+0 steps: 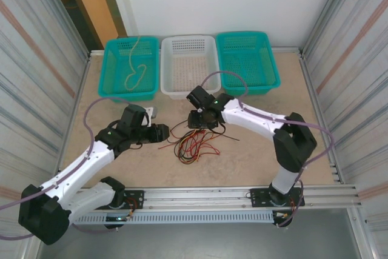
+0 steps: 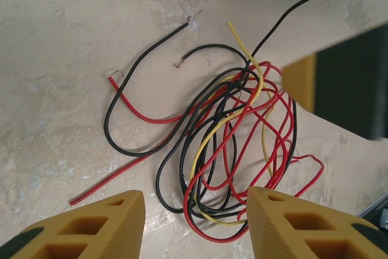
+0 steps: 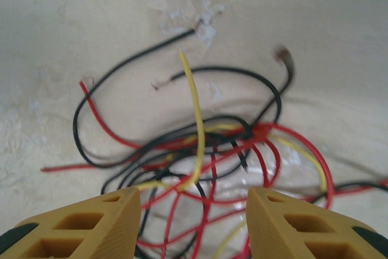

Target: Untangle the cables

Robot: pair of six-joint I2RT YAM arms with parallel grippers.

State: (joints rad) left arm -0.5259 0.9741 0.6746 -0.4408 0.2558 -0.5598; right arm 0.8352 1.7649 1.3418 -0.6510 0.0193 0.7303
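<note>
Left wrist view: left gripper [image 2: 195, 199] jaws spread wide, nothing clamped; wire loops lie on the table between and beyond the yellow fingertips [image 2: 124, 210]. Right wrist view: right gripper [image 3: 193, 195] jaws also apart, gripping nothing, over the heap. The cables [image 2: 230, 125], a tangle of thin red, black & yellow wires, sit on the mottled beige tabletop [image 1: 254, 150], mid-table btwn both grippers. At the far edge, two teal plastic baskets [image 1: 247, 62] flank a white perforated basket [image 1: 189, 65]. A tan cord [image 1: 136, 76] lies in the left teal one.
</note>
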